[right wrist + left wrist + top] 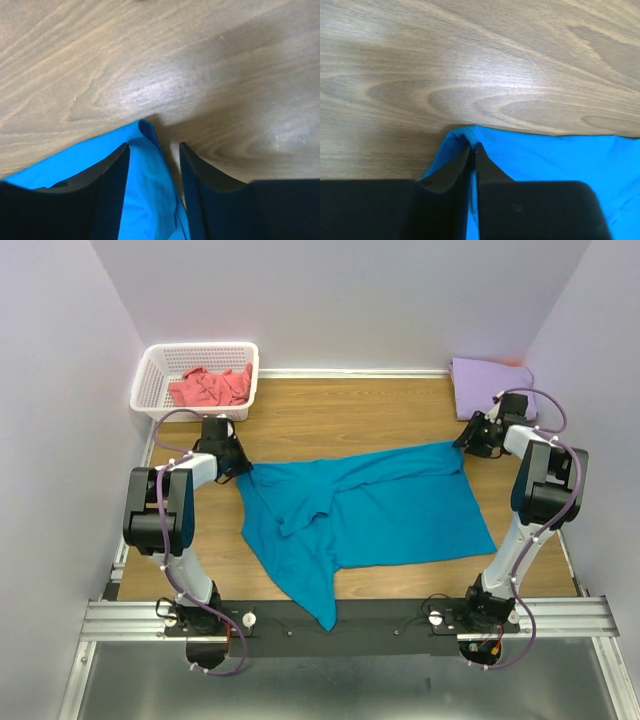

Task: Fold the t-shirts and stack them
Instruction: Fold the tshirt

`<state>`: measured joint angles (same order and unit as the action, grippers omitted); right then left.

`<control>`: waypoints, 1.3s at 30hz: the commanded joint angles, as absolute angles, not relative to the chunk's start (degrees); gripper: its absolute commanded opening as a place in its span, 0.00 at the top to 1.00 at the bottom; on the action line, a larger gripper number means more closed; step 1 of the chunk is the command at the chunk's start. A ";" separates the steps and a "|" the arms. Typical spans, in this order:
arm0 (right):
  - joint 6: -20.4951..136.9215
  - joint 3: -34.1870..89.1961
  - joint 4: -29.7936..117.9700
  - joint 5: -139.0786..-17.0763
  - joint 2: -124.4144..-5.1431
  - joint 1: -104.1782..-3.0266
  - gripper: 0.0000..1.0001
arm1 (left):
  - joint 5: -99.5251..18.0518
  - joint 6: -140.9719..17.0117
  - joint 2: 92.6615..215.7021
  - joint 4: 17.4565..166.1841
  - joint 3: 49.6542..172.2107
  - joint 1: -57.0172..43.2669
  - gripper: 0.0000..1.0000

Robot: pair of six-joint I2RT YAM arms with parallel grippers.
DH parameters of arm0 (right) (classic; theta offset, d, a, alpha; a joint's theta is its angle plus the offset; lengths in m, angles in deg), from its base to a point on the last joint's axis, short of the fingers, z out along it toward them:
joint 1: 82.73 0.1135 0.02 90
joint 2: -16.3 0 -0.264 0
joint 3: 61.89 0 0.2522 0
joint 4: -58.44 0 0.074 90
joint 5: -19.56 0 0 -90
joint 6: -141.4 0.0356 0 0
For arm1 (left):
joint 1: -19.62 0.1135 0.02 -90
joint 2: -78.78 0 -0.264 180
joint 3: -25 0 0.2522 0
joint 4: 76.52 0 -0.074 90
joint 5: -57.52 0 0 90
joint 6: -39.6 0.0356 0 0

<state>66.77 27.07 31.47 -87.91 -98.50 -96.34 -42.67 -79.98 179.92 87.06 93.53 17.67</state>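
Pale walls close in a wood-grain bench [340, 410]. On its middle lies the teal-blue t-shirt [390, 505], spread but rumpled, one flap trailing toward the near edge. It looks thin, limp and light, likely to sag and slide rather than hold a crease, so it is best taken at corners or hems. The left hand [472, 146] is clenched on its far-left corner, cloth pinched between the fingers. The right hand [154, 145] straddles the far-right corner, fingers parted, gripping nothing yet. Well apart, the pale lavender t-shirt [490, 380] lies folded at the far right. The coral-pink t-shirt [210, 387] sits crumpled in the white basket [200, 346] at the far left.
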 commanded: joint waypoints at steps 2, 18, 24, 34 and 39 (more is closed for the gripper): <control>64.93 27.81 31.41 -88.81 -102.09 -97.23 0.65 | -37.84 -78.35 181.26 86.73 95.63 17.95 0.95; 64.67 27.63 31.15 -87.74 -98.50 -99.52 0.89 | -29.40 -77.12 182.32 82.24 100.55 18.13 1.00; 64.50 30.61 31.59 -98.29 -99.44 -98.55 0.54 | -30.28 -75.89 182.75 82.77 100.29 18.04 1.00; 63.35 36.15 32.56 -109.54 -107.27 -97.06 0.47 | -31.51 -75.98 183.72 83.48 100.11 18.04 1.00; 63.00 35.37 32.47 -111.66 -108.68 -96.35 0.47 | -31.60 -76.06 183.72 83.65 99.94 18.04 1.00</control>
<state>64.26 35.07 32.76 -107.98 -106.98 -96.93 -31.92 -76.68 182.96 83.06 99.38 17.76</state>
